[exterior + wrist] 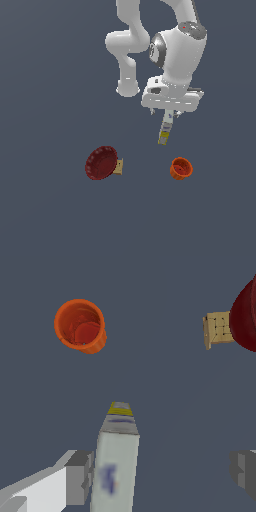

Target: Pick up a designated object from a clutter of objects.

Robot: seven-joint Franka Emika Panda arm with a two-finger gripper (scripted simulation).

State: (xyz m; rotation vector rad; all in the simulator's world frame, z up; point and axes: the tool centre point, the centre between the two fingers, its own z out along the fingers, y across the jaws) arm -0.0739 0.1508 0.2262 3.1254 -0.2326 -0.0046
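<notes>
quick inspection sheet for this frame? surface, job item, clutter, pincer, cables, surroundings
Surface: plain dark grey floor.
Job item: yellow-white carton rests below the pincer, on the floor.
Clutter: dark red bowl tipped on its side, tan block touching it; orange cup apart, towards the exterior view's right.
Pincer: pincer has the carton between its fingers; in the wrist view only one finger lies against it, so grip unconfirmed.
Cables: nothing seen.
Surroundings: nothing seen.

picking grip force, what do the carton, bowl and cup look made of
Carton: probably printed cardboard, matte; flat faces, blue lettering. Bowl: probably hard plastic or glazed ceramic, dark red, ridged; can't tell which. Cup: likely plastic, uniform orange, thin wall.
</notes>
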